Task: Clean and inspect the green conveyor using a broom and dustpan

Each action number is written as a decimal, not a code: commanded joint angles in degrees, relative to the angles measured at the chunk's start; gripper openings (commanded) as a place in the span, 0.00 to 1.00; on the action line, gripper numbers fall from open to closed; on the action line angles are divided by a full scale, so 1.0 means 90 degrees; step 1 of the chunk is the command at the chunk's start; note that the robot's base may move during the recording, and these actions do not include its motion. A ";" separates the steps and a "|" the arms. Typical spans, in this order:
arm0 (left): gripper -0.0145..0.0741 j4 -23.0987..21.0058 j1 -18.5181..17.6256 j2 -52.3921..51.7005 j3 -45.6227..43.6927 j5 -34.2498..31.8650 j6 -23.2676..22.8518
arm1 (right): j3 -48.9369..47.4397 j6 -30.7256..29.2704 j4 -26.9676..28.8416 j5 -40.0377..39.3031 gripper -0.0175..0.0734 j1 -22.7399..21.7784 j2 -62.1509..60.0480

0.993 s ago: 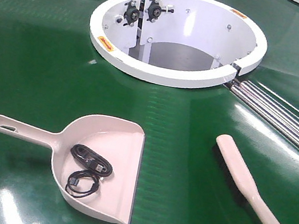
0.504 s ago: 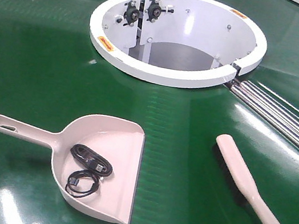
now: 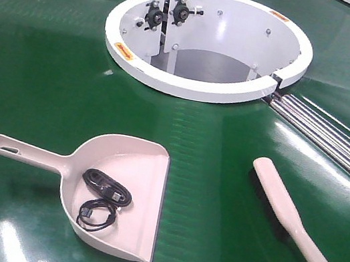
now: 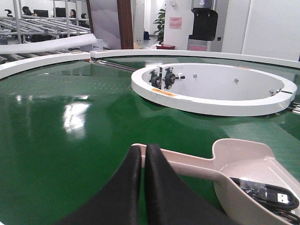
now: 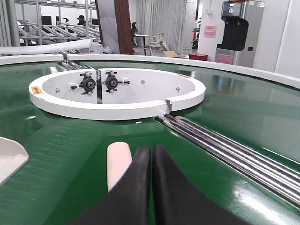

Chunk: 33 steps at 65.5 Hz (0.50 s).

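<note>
Your green conveyor (image 3: 42, 74) reads as a deep, glossy green with pale streaks of reflected light and a faint ribbed texture down its middle. Its rim (image 4: 42, 61) is white, and so is the ring-shaped opening (image 3: 199, 88), which carries small orange-yellow labels and black fittings inside. The rollers (image 3: 336, 142) are bare silvery steel. You see the dustpan (image 3: 142, 166) in pale pink-beige, with coiled black cables (image 3: 103, 200) lying in it. The broom (image 3: 289, 215) is the same pink-beige, dark along its bristle edge. Both wrist views show matte black jaws.
</note>
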 commanded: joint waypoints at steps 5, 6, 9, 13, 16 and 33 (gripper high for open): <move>0.16 -0.0013 0.0016 -0.0083 0.0198 -0.0447 -0.0051 | 0.0132 0.0146 -0.0126 -0.0492 0.18 -0.0045 -0.0119; 0.16 -0.0013 0.0016 -0.0083 0.0198 -0.0447 -0.0051 | 0.0132 0.0146 -0.0126 -0.0492 0.18 -0.0045 -0.0119; 0.16 -0.0013 0.0016 -0.0083 0.0198 -0.0447 -0.0051 | 0.0132 0.0146 -0.0126 -0.0492 0.18 -0.0045 -0.0119; 0.16 -0.0013 0.0016 -0.0083 0.0198 -0.0447 -0.0051 | 0.0132 0.0146 -0.0127 -0.0486 0.18 -0.0045 -0.0119; 0.16 -0.0013 0.0016 -0.0083 0.0198 -0.0447 -0.0051 | 0.0132 0.0146 -0.0127 -0.0486 0.18 -0.0045 -0.0119; 0.16 -0.0013 0.0016 -0.0083 0.0198 -0.0447 -0.0051 | 0.0132 0.0146 -0.0127 -0.0486 0.18 -0.0045 -0.0119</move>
